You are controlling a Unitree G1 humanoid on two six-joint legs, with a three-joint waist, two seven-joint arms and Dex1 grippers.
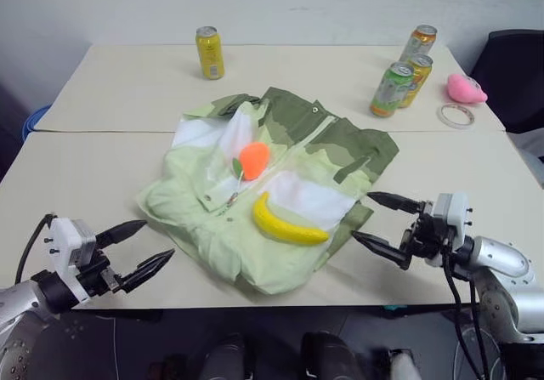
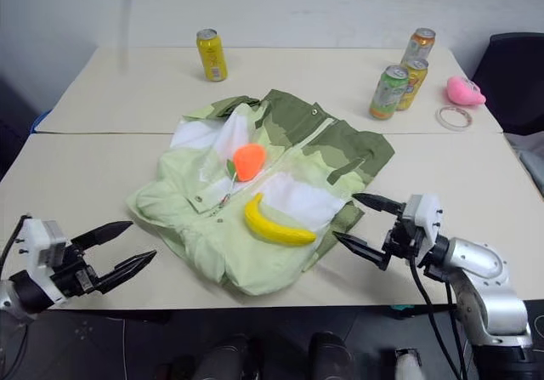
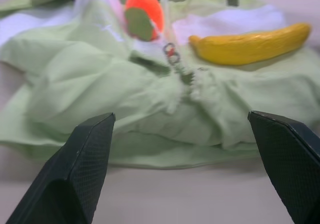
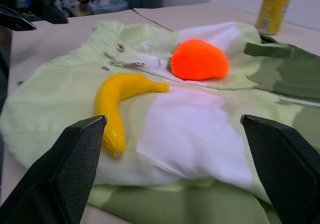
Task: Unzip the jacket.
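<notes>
— Claws first: left claw [image 1: 143, 248], lower left of the frame, and right claw [image 1: 384, 222], lower right, both spread wide, holding nothing, pointing inward, roughly level.

— And the jacket [image 1: 331, 155]?

— Centre frame on the surface [image 1: 85, 176], between them, a banana [image 1: 287, 224] and an orange toy [image 1: 253, 159] on top.

— So, still approaching?

— I'd say so; next comes pinching the small zipper pull [image 3: 171, 52].

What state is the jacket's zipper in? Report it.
Cannot tell for certain. The jacket lies spread flat; the zipper pull sits mid-front.
</notes>
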